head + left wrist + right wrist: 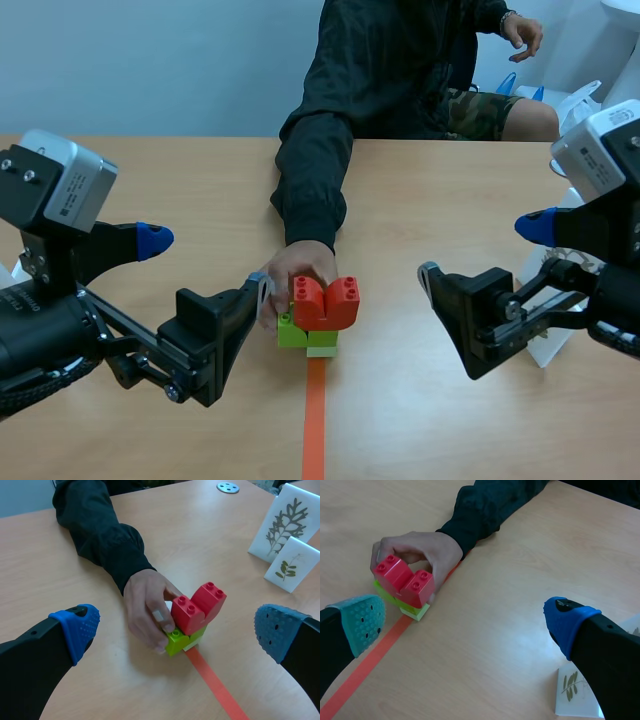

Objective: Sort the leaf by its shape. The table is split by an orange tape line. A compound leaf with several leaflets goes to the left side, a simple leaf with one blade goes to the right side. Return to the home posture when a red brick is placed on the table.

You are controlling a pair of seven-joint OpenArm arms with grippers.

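A red heart-shaped brick (326, 301) sits on lime-green bricks on the far end of the orange tape line (314, 425). A person's hand (292, 275) holds the stack from across the table. My left gripper (205, 268) hovers open to the left of the stack, and my right gripper (482, 250) hovers open to its right. In the left wrist view the red brick (197, 607) lies ahead between the open fingers. Two white leaf cards (285, 525) (291, 564) stand on the table's right side, each showing a sprig with several leaflets. Neither gripper holds anything.
One leaf card (577, 692) lies under my right gripper's blue finger. A small silver disc (228, 487) sits far across the table. The person's dark sleeve (315, 180) stretches down the table's middle. White bags (585, 100) stand behind the far right edge.
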